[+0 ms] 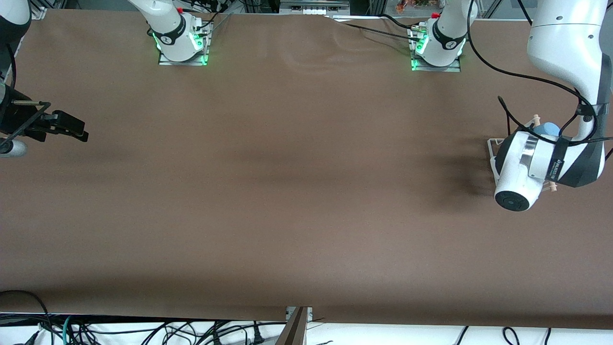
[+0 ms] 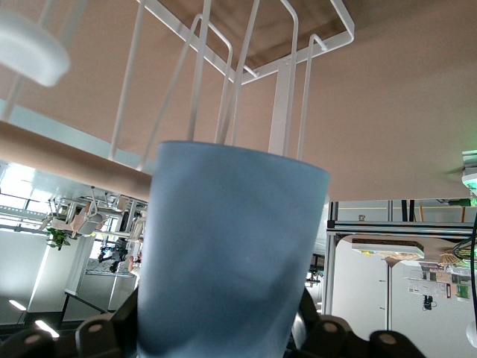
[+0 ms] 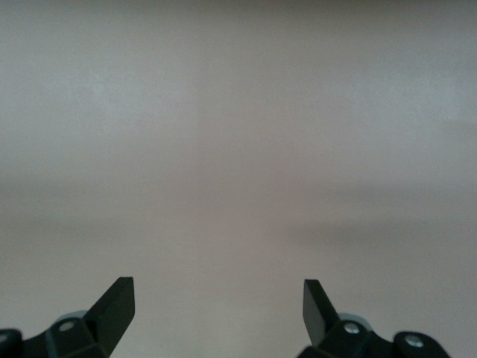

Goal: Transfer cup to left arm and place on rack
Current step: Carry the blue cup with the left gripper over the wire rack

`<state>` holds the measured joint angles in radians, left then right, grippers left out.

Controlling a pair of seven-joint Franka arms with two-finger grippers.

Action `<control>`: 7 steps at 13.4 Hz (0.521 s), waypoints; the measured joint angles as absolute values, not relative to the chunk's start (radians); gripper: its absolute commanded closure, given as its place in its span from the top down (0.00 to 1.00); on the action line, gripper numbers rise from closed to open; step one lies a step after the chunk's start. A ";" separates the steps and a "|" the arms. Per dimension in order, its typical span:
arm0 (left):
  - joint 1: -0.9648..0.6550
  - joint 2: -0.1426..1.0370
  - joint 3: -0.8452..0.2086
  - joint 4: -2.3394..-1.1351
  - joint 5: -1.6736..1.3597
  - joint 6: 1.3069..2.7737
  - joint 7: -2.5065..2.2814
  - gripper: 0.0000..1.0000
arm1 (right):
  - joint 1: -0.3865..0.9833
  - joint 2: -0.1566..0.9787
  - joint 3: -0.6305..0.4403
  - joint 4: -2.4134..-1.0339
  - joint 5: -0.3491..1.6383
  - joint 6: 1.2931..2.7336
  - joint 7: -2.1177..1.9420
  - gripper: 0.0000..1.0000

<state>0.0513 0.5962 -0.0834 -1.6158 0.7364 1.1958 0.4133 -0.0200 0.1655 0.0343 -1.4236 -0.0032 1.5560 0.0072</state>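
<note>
The left claw point(image 2: 216, 339) was opening around the light-blue cup point(image 2: 227, 261), smooth and tapered, letting go of it over the white-pronged rack point(image 2: 283, 97) at the left arm's end of the desk point(image 1: 297, 191). The right claw point(image 3: 218, 309) waited at the right arm's end, fingers wide apart, holding nothing.

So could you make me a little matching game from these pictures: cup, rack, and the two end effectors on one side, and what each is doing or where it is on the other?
Things:
1. cup
2. rack
3. left end effector
4. right end effector

States or places:
A. open, holding nothing, over the table at the right arm's end
B. light blue, being let go between two black fingers
C. white wire prongs, standing at the left arm's end of the table
D. letting go of the cup, right at the rack

Pairs: 1-B, 2-C, 3-D, 4-A
</note>
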 measured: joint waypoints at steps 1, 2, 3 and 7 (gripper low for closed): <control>0.051 0.596 -0.084 -1.616 0.736 1.196 0.409 1.00 | -0.020 0.165 0.034 -1.424 -0.003 1.556 0.007 1.00; 0.051 0.596 -0.084 -1.615 0.736 1.196 0.406 1.00 | -0.020 0.165 0.034 -1.424 -0.003 1.556 0.008 1.00; 0.051 0.596 -0.084 -1.614 0.736 1.196 0.404 1.00 | -0.020 0.165 0.034 -1.424 -0.003 1.556 0.008 1.00; 0.051 0.596 -0.086 -1.608 0.736 1.196 0.400 1.00 | -0.020 0.165 0.035 -1.424 -0.003 1.556 0.011 1.00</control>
